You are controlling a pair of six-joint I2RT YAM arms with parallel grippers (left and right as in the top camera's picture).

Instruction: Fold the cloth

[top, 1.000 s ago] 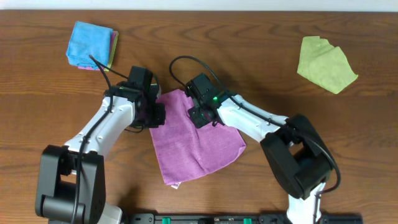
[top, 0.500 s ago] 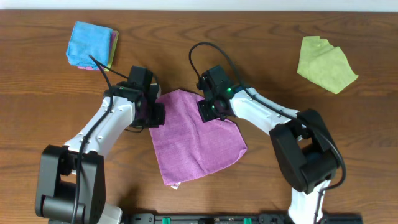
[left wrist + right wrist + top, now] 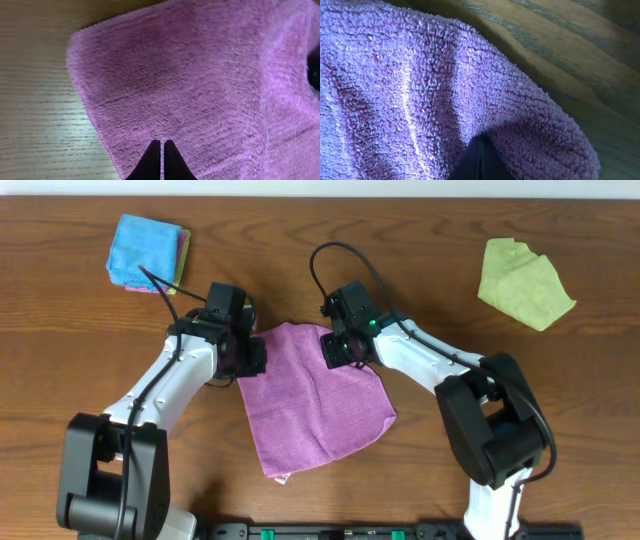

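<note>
The left gripper [image 3: 161,143] has its two dark fingers pressed tip to tip with no gap, hovering a little above the soft purple microfibre square cloth [image 3: 315,405] just inside its 9 o'clock edge. The pile there lies flat, untouched by the fingers. The right gripper [image 3: 479,140] is likewise closed, but its tips are buried in the fabric, with creases radiating from them, so it grips the cloth at the rounded corner near 1 o'clock. The cloth is spread in a single layer on the brown wooden table [image 3: 560,400], near the table's centre and between the two arms. Seen from overhead, its long axis runs roughly from 12 to 6 o'clock, its side edges leaning a little toward 5. One corner peaks at 12 between the grippers, and the corner carrying the small white tag [image 3: 283,477] points toward 7. Well apart from it, a bright blue folded cloth [image 3: 145,250] lies at 10 o'clock and a crumpled lime-green cloth [image 3: 522,280] at 2 o'clock.
</note>
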